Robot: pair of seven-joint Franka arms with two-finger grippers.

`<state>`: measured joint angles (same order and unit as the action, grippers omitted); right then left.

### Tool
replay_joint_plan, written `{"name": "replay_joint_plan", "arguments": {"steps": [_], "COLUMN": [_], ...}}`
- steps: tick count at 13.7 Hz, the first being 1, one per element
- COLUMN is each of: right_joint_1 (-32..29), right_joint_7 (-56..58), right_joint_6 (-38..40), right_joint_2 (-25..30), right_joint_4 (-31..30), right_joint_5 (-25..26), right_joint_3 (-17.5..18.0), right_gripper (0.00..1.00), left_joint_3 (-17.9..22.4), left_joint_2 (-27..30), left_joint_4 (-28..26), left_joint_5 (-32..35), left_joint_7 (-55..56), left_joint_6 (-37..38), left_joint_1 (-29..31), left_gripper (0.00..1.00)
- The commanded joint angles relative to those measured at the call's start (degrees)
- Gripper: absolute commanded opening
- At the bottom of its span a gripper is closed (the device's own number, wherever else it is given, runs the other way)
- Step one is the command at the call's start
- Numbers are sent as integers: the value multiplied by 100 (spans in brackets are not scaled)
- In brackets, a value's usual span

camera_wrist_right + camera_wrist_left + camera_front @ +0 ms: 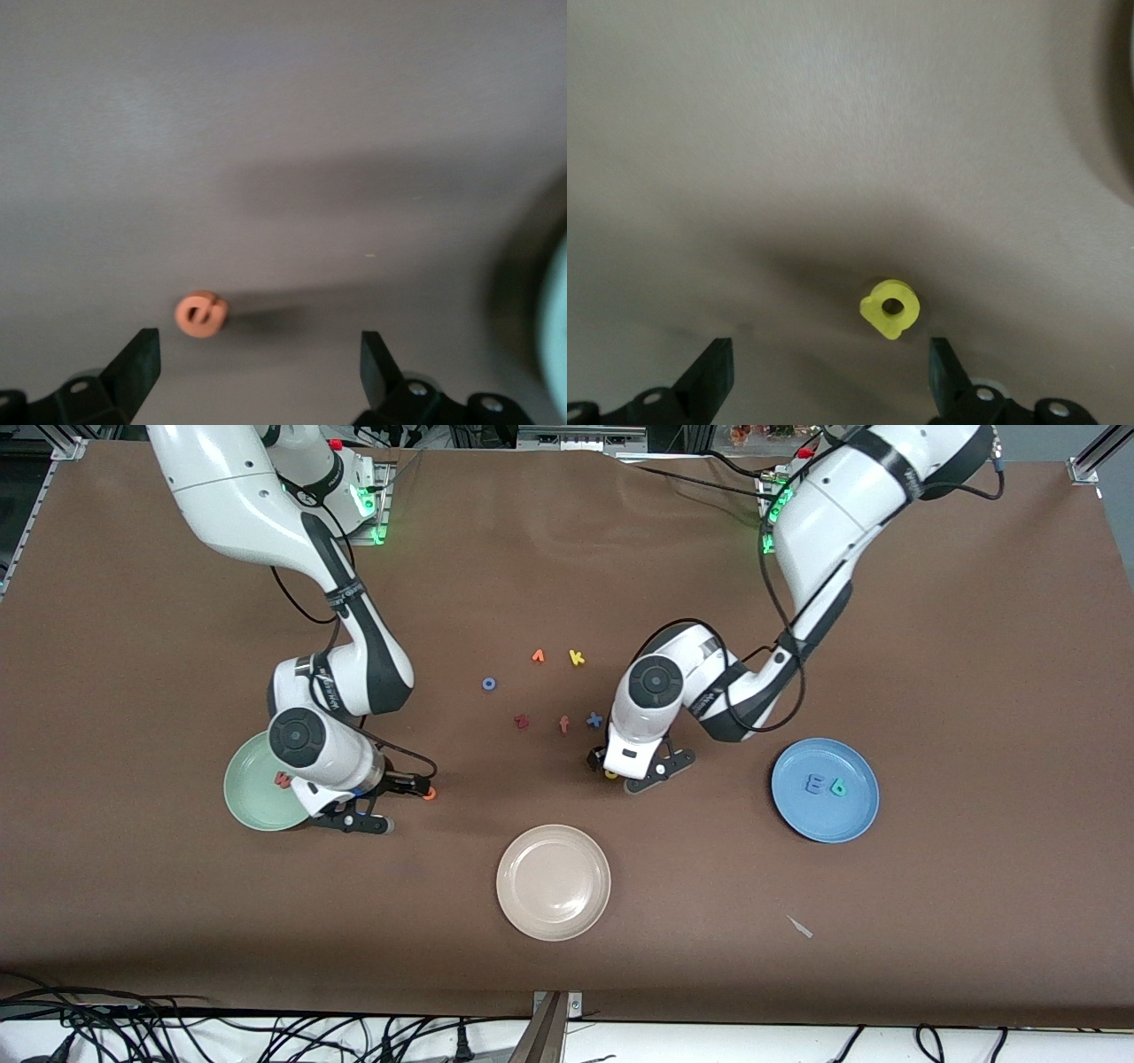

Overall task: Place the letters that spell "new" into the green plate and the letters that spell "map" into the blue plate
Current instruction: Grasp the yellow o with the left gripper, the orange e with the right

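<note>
Both grippers spread — left gripper [830, 376] over ring-shaped yellow letter [890, 309] | right gripper [259, 372] over round orange e [201, 314]

Both arms bent low over the table, wrists pointing down.
Left gripper [620, 772] hangs just above the surface with fingers [713, 376] spread wide; right gripper [390, 802] likewise, fingers [137, 363] apart, holding nothing.
</note>
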<state>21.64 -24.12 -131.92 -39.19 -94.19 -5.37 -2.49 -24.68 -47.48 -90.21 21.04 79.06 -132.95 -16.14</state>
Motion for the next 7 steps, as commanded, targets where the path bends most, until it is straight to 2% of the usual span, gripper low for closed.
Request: {"name": "replay_joint_plan", "arguments": {"steps": [1,2,5,7], "right_joint_1": [-2,-2,15,24], "right_joint_7": [-399,-496,-550,-541], "right_joint_6": [-149,-149,-158,-158], "right_joint_2": [-334,-431,-616,-669], "right_joint_4": [391,514,656,656], "right_joint_5": [-25,-16,-8,-7], "right_joint_3": [169,239,258,258], "right_gripper": [100,100,99,90], "left_joint_3": [270,270,270,279], "left_joint_2": [-104,-113,-262,-297], "left_joint_4": [188,275,548,601], "left_joint_5": [-100,-100,-74,-65], "left_joint_7": [198,172,110,101], "left_joint_6": [-65,-65,-65,-65], "left_joint_1": [-275,-275,-284,-284], "left_gripper": [78,72,71,72]}}
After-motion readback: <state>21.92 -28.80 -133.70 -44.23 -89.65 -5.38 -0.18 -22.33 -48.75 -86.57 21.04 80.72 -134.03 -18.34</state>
